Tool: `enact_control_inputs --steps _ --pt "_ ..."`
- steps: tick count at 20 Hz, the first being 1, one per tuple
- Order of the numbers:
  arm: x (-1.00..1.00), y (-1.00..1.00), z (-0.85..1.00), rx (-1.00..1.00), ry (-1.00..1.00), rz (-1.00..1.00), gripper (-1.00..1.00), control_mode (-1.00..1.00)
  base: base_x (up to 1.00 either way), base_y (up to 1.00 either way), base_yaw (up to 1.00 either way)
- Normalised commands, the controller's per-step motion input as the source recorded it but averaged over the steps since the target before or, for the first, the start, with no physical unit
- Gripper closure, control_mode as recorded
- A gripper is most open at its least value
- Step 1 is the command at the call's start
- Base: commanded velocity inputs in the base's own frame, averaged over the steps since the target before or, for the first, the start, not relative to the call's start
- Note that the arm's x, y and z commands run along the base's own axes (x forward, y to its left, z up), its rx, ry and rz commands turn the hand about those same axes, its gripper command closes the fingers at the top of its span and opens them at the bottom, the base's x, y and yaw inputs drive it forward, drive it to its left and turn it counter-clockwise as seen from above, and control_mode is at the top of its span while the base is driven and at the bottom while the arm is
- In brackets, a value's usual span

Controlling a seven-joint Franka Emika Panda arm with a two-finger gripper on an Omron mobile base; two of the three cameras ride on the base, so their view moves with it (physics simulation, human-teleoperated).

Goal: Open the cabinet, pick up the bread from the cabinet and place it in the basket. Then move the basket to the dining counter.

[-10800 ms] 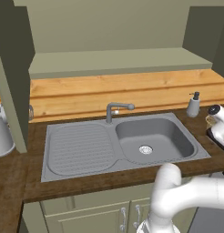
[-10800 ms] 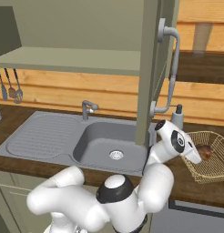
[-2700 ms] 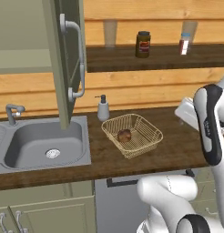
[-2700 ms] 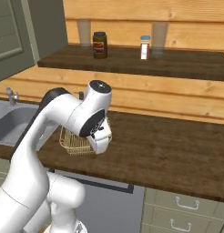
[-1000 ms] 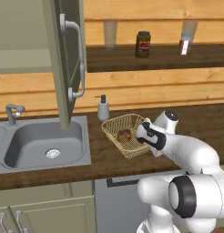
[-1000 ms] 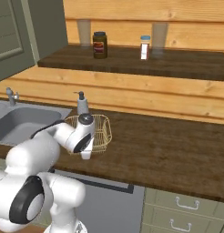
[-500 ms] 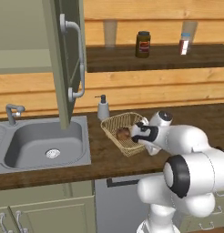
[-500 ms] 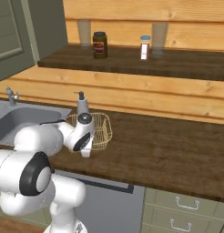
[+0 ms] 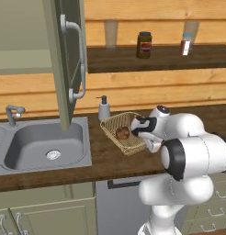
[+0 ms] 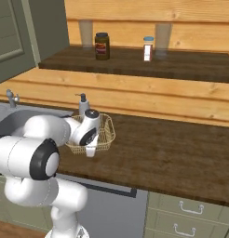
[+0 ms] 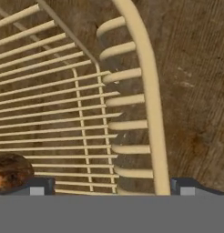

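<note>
The tan wicker basket (image 9: 115, 125) stands on the dark wood worktop right of the sink, with the small dark-brown bread (image 9: 122, 133) lying inside it. My gripper (image 9: 143, 137) hangs open over the basket's right side. In the hand view the gripper (image 11: 109, 187) straddles the basket's rim (image 11: 148, 100), with the bread (image 11: 9, 170) at the lower left near one fingertip. From the right the arm hides much of the basket (image 10: 106, 132) and the gripper (image 10: 90, 148) points down at it. The sage-green cabinet (image 9: 23, 62) stands with its door (image 9: 59, 59) swung open. The dining counter is out of view.
A soap dispenser (image 9: 104, 108) stands just behind the basket, and the grey sink (image 9: 41, 147) with its faucet (image 9: 14, 112) lies to the left. A jar (image 9: 144, 44) and a shaker (image 9: 186, 43) sit on the wooden wall shelf. Bare worktop (image 10: 172, 148) stretches to the right.
The hand has moved up, still over the basket's right rim. The basket and the bread have shifted slightly, the base has stayed where it was, and the jaws have stayed open.
</note>
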Motion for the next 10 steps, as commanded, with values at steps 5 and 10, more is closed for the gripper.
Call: enact_control_inputs --steps 5,10 --pt "0.00 0.00 -0.56 0.00 0.09 0.16 -1.00 -1.00 0.00 0.00 0.00" --pt "0.00 0.07 -0.64 0.00 0.03 0.10 -1.00 -1.00 0.00 0.00 0.00"
